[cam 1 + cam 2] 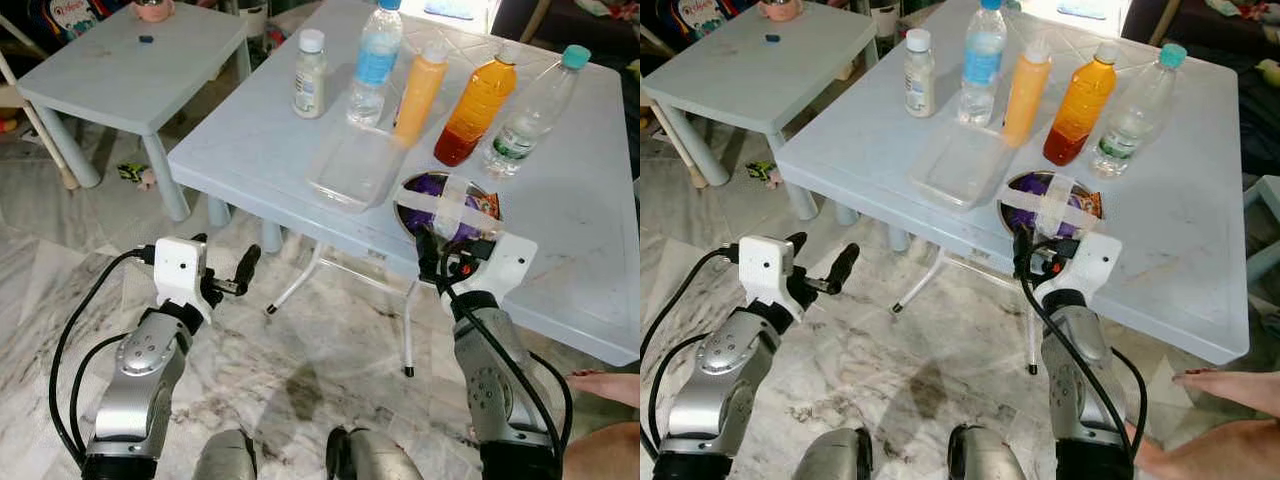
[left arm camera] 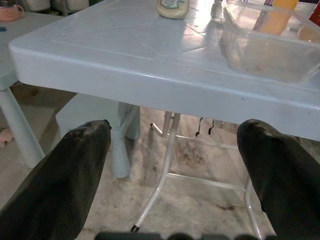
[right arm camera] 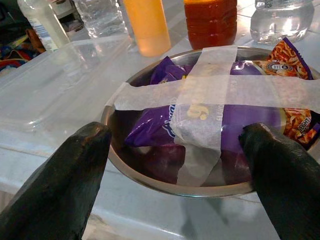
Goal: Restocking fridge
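right tool (image 1: pixel 443 262) spread at taped bowl (image 1: pixel 448 207)

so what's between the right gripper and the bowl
Nothing. In the right wrist view the right gripper is open at the bowl's near rim, with only bare table edge between.

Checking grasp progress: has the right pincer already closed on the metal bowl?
No, the right pincer is open, its fingers spread before the taped metal bowl.

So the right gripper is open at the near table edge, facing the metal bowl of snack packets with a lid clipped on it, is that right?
Not quite. The right gripper is open at the table edge facing the metal bowl, but no lid: the right wrist view shows crossed strips of white tape holding the snack packets in.
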You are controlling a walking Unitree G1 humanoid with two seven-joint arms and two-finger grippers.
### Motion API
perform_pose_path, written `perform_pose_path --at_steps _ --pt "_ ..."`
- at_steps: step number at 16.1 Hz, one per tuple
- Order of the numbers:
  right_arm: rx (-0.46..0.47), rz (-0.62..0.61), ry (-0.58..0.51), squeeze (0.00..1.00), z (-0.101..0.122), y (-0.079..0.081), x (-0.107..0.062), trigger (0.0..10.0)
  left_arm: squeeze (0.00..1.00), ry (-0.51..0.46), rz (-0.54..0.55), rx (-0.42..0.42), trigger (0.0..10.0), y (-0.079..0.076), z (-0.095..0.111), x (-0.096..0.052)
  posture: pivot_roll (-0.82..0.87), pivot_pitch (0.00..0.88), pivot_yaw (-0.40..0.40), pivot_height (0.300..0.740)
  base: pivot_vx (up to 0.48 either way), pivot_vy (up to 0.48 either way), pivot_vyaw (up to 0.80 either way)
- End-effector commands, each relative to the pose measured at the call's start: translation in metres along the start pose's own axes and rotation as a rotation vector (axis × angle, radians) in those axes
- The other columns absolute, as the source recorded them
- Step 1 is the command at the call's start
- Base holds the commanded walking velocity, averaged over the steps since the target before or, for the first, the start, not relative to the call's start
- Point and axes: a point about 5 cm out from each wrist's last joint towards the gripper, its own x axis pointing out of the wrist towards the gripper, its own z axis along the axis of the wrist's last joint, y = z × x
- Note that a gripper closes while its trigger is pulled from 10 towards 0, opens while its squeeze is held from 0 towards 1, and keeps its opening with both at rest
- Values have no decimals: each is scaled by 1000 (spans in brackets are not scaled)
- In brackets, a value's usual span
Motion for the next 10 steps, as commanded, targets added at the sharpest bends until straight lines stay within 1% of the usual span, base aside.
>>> perform_pose_path --at_steps 1,4,6,9,10 --pt "5 -7 26 0 -3 -2 -3 10000 0 -5 -10 11 10000 -2 2 -2 83 134 -40 740 0 0 0" --pt "-32 21 -13 0 9 0 -5 10000 0 -2 -9 10 10000 -1 1 -2 68 135 -36 740 0 0 0" --pt "-36 14 -26 0 20 -3 -10 10000 0 -5 -12 10 10000 -1 2 1 62 134 -37 740 0 0 0" --pt "-14 -22 -8 0 21 -10 -19 10000 0 -8 -19 9 10000 -2 2 2 55 131 -37 740 0 0 0" --pt "2 -44 15 0 19 -13 -22 10000 0 -8 -24 9 10000 -2 2 3 51 126 -35 740 0 0 0"
